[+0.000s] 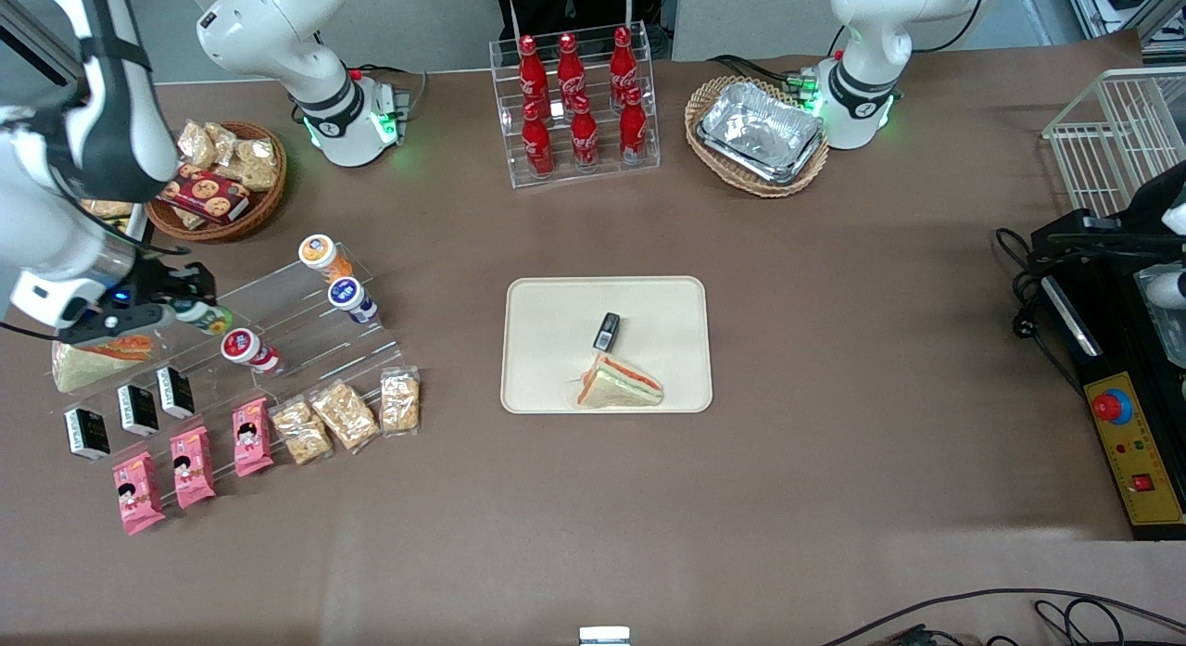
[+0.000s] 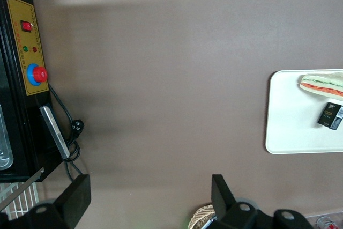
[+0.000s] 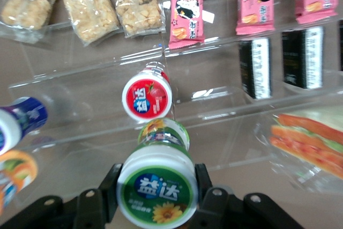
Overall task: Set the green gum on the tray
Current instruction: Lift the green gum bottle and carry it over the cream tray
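Gum jar first: the small round green gum jar with a white-rimmed green lid and green-and-yellow body (image 3: pixel 157 189) sits clamped between the two black fingers of the right arm's hand (image 3: pixel 156 196), one finger (image 3: pixel 110 183) pressed on each side of the lid. In the front view the hand (image 1: pixel 176 305) holds the jar (image 1: pixel 206 318) over the clear tiered acrylic display rack (image 1: pixel 306 335) at the working arm's end of the brown desk (image 1: pixel 834 349), well apart from the large flat cream-beige rectangular tray (image 1: pixel 547 349) in the middle of the desk. Just beside the held jar, a red-lidded round jar (image 3: pixel 146 96) lies on a rack step, and a blue-lidded jar (image 3: pixel 20 120) and an orange-bodied jar (image 3: pixel 17 169) lie toward the rack's edge. Pink snack packets (image 3: pixel 187 9) and small black boxes (image 3: pixel 255 67) fill the steps nearer the front camera. On the tray rest a wrapped triangular sandwich (image 1: pixel 619 385) and a small black box (image 1: pixel 607 332).
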Robot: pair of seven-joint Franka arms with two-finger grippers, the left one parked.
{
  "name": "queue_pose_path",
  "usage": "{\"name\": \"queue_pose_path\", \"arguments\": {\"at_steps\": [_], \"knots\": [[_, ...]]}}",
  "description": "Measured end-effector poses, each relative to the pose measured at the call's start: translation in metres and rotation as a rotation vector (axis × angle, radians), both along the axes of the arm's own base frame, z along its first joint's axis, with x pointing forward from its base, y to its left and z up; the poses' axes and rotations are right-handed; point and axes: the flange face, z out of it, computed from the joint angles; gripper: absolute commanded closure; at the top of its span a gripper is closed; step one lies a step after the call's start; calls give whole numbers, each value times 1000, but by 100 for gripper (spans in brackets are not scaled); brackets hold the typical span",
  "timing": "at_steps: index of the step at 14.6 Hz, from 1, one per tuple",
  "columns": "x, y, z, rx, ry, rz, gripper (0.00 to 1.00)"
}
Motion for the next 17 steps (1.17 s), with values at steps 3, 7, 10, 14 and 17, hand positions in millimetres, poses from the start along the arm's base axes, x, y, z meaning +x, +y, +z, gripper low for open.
{"name": "queue_pose_path", "arguments": {"at_steps": [3,7,10,14,17], "knots": [[12,7,64,-1,1,11,73],[16,40,155,46,-5,17,73],[17,83,194,89,17,-33,72],[15,193,195,58,34,-149,72],[3,276,180,69,74,-264,72]]}}
